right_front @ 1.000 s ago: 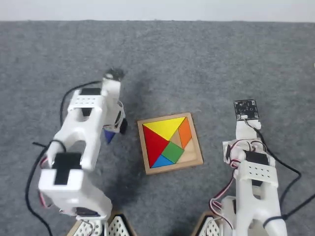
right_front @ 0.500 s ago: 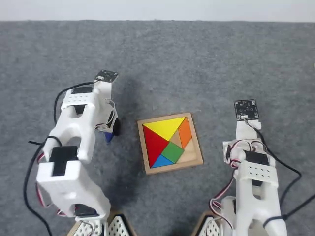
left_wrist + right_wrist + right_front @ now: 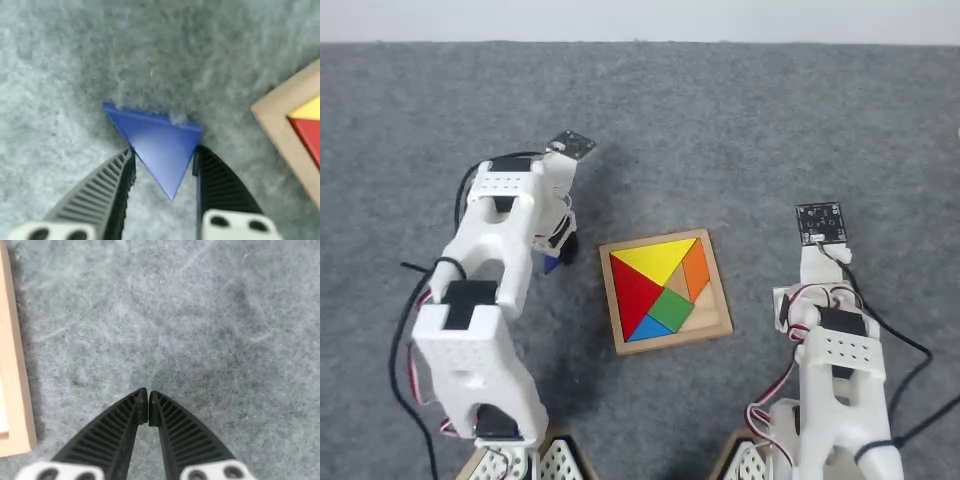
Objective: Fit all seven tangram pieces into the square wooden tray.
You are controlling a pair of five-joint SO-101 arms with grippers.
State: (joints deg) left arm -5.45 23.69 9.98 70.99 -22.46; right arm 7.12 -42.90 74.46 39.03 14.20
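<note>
- Blue triangle lies between the part-open jaws of the left gripper, on grey carpet just beside the wooden tray, at its nine o'clock.
- Right gripper, jaws pressed together and empty, sits at the tray's three o'clock.

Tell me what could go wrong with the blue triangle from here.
The left gripper has its part-open jaws astride the blue triangle's sloping edges near one tip, so it may squirt out as they close. The bare gap in the tray lies on its far side from this arm, so the piece may catch on fitted neighbours.
</note>
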